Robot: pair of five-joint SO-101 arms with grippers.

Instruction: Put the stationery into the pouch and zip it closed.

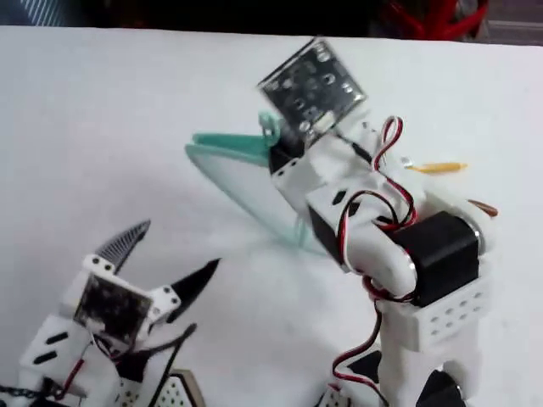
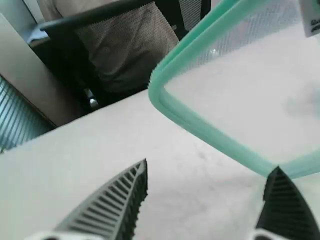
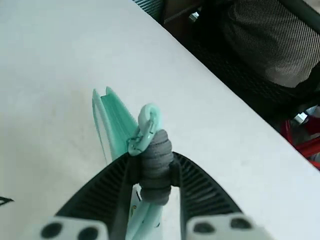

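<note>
Clearly, right claw [image 3: 152,170] on zip pull [image 3: 156,147]

pouch [image 1: 242,174] on table [image 1: 102,127], pen [image 1: 437,167] at right

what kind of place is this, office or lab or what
Likely an office or lab workspace: a white table, a mesh office chair past its edge, and a small robot arm holding a mint-edged pouch.

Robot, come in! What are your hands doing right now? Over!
Left gripper open, beside the pouch. Right gripper shut on the zipper pull. Yellow stationery piece lies outside on the table, right arm between it and the pouch.
</note>
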